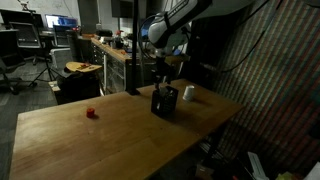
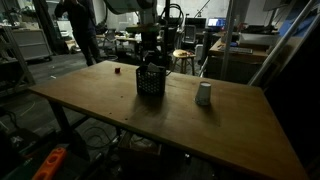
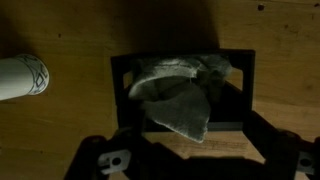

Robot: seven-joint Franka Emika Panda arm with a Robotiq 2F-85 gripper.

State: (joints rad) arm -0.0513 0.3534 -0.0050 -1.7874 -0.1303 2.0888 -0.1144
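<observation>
While the tool [image 1: 162, 75] hangs released just above the bin [image 2: 150, 82], a grey cloth [image 3: 180, 95] lies crumpled inside that bin, mid-worktop [image 1: 100, 140], a white cup [image 2: 204, 94] standing near.

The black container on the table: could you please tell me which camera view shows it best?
The wrist view: it looks straight down into the black container, showing its square rim and the crumpled pale material inside. Both exterior views show mainly its dark outer walls from the side, small and dim.
</observation>
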